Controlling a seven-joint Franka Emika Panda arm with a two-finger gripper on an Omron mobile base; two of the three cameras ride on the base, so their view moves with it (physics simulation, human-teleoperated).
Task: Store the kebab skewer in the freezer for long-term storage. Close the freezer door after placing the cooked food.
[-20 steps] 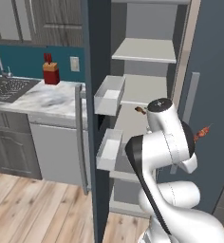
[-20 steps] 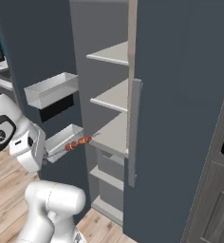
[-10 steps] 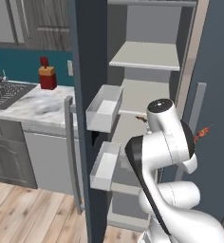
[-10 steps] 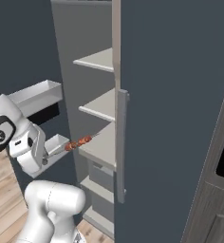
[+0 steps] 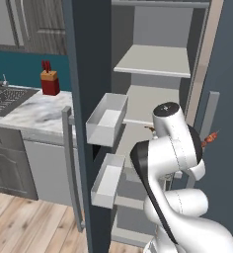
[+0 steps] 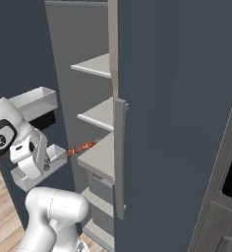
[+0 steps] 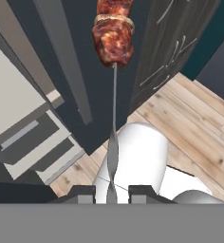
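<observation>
My gripper (image 7: 111, 193) is shut on the thin stick of the kebab skewer (image 7: 113, 35), whose red-brown chunks sit at the stick's far end. From the right, the gripper (image 6: 59, 156) holds the skewer (image 6: 81, 147) level, its tip just in front of a pale shelf (image 6: 101, 157) inside the freezer (image 6: 96, 113). In the left base view the skewer's tip (image 5: 210, 138) pokes out to the right of my arm, which hides the hand. The freezer door (image 5: 83, 79) stands open on the left, carrying two white bins (image 5: 106, 121).
The plain slate-blue door (image 6: 177, 98) with its grey handle (image 6: 119, 157) stands shut close on the right. On the left are a marble counter (image 5: 37, 111), a sink (image 5: 2, 99) and a red knife block (image 5: 50, 81). Wood floor lies below.
Both base views have shifted and the freezer looms larger and nearer: the base has driven toward it. The arm keeps the same pose, with the skewer still held.
</observation>
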